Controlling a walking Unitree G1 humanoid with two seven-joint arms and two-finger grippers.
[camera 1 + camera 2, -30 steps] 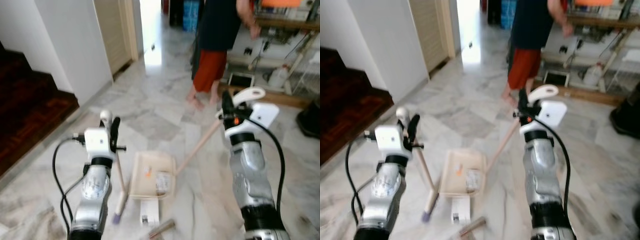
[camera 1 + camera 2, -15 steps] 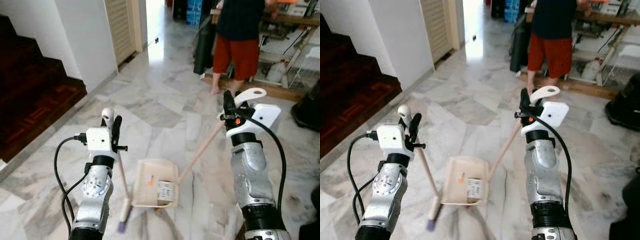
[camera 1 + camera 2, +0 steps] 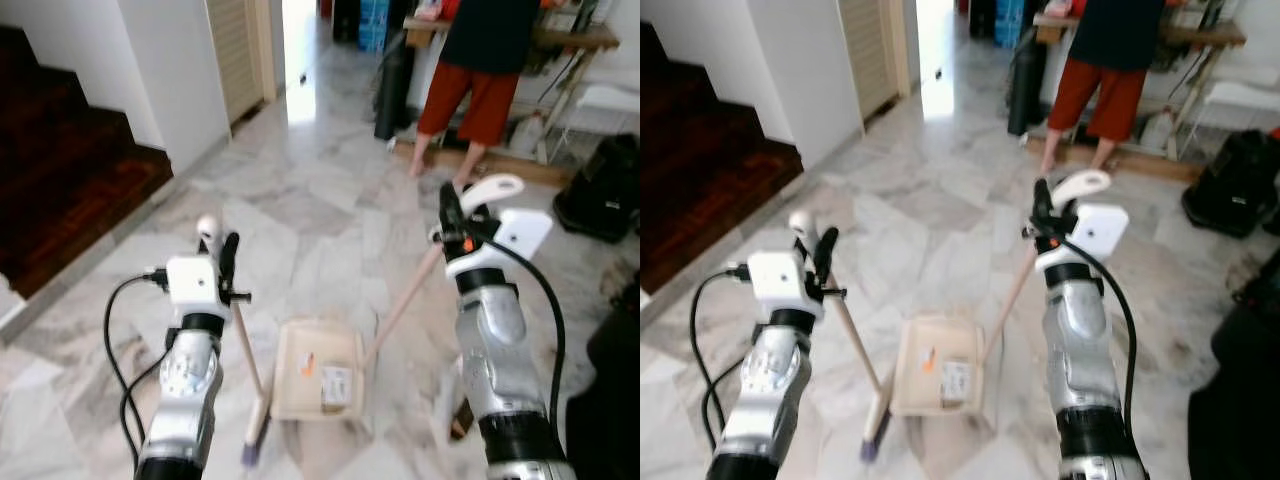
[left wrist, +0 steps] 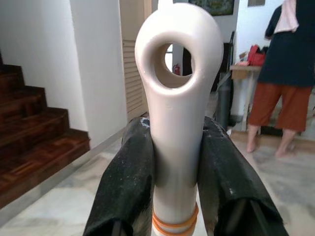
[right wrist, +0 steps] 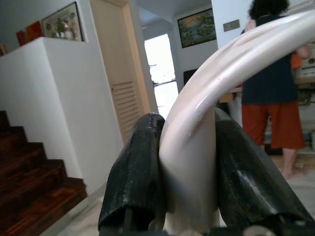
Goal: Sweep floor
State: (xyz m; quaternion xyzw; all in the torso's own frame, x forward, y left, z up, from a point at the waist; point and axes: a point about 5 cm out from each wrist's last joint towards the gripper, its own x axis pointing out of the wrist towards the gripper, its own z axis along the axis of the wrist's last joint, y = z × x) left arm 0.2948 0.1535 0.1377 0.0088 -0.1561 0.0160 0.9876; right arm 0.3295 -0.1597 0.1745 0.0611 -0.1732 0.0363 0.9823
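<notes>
Two arms were up, two tools in play, one person at the back of the room. On the left, the left gripper (image 3: 220,250) had its two black fingers (image 4: 128,182) clamped tight on the cream looped end of one broom (image 3: 243,352); the handle ran down from between those fingers, slanting slightly toward the middle, to the bristle end on the marble floor (image 3: 300,210), just beside the pan. In the middle, one cream dustpan (image 3: 318,372) lay flat on the tiles, with a white label and an orange sticker on it, too blurred to read. Its long handle (image 3: 403,300) climbed up to the right, straight into the right gripper (image 3: 450,212), whose fingers (image 5: 138,172) were closed hard on the curved cream grip at the top. So the pan sat below and between the two arms, the broom's lower end touching or nearly touching its left edge. Beyond, a person (image 3: 478,70) in red shorts stood barefoot at a cluttered bench, and a dark wooden staircase (image 3: 60,190) rose at far left.
</notes>
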